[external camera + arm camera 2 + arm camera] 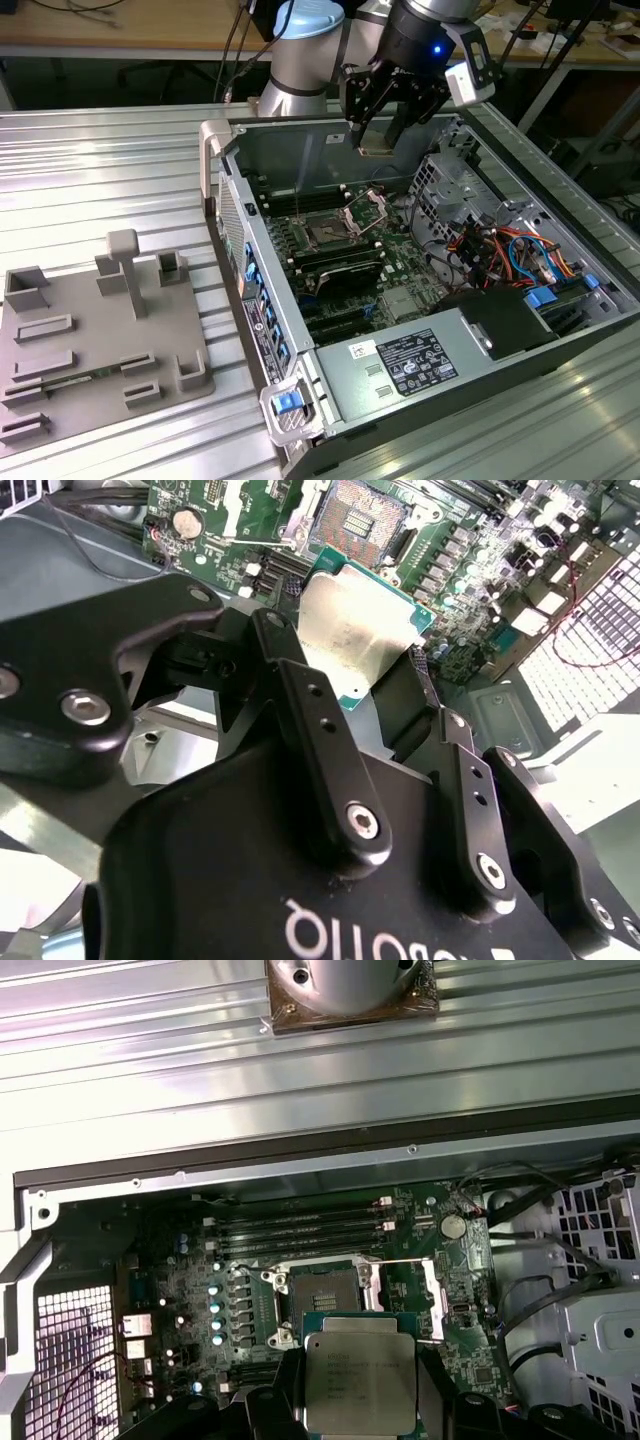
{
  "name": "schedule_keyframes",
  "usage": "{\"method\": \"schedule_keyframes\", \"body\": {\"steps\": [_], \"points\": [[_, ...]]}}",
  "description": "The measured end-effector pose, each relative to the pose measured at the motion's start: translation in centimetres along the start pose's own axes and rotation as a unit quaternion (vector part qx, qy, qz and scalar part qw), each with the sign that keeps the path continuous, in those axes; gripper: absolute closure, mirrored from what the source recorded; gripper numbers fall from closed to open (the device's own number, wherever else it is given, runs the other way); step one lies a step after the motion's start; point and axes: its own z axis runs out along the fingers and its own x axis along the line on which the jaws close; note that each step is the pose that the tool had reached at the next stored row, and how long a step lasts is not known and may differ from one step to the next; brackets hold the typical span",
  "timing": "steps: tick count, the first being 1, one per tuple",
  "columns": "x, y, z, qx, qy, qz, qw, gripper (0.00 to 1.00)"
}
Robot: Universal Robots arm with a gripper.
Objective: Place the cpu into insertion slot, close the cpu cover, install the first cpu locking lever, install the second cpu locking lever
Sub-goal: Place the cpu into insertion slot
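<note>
Cpu (355, 630) clamped in claw (350, 660), near part hidden behind fingers (312, 725); insertion slot (358, 518) bare, apart below.

The end effector (350, 645) is matte black, its jointed finger links pinned with silver screws (362, 822) and its body marked with white lettering (330, 935). Just above it, a black wrist (420, 30) carries a blue light (436, 49) and a white mount (470, 75). Beyond it, the arm (295, 85) is silver-grey with a pale blue cap (305, 22).

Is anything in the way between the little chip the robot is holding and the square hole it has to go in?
Nothing visible is. The hand holds the chip in the air over the open computer, and the socket below is bare, its metal cover swung up to one side.
</note>
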Motion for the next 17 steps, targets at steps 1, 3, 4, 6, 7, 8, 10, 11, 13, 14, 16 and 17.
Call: {"method": "schedule_keyframes", "body": {"steps": [1, 3, 4, 6, 7, 8, 10, 11, 13, 14, 16, 17], "points": [[0.0, 0.0, 0.0, 0.0, 0.0, 0.0, 1.0, 0.45], [0.0, 0.0, 0.0, 0.0, -0.0001, 0.001, 1.0, 0.45], [0.0, 0.0, 0.0, -0.0001, -0.0002, 0.002, 1.0, 0.45], [0.0, 0.0, 0.01, -0.0001, -0.0003, 0.004, 0.99999, 0.45], [0.0, 0.0, 0.01, -0.0001, -0.0004, 0.005, 0.99999, 0.45], [0.0, 0.0, 0.01, -0.0001, -0.0005, 0.006, 0.99998, 0.45], [0.0, 0.0, 0.01, -0.0001, -0.0006, 0.007, 0.99998, 0.45], [0.0, 0.0, 0.01, -0.0002, -0.0006, 0.007, 0.99997, 0.45], [0.0, 0.0, 0.01, -0.0002, -0.0007, 0.008, 0.99997, 0.45], [0.0, 0.0, 0.02, -0.0002, -0.0008, 0.009, 0.99996, 0.45], [0.0, 0.0, 0.02, -0.0002, -0.0009, 0.01, 0.99995, 0.45], [0.0, 0.0, 0.01, -0.0002, -0.0009, 0.01, 0.99994, 0.45]]}}
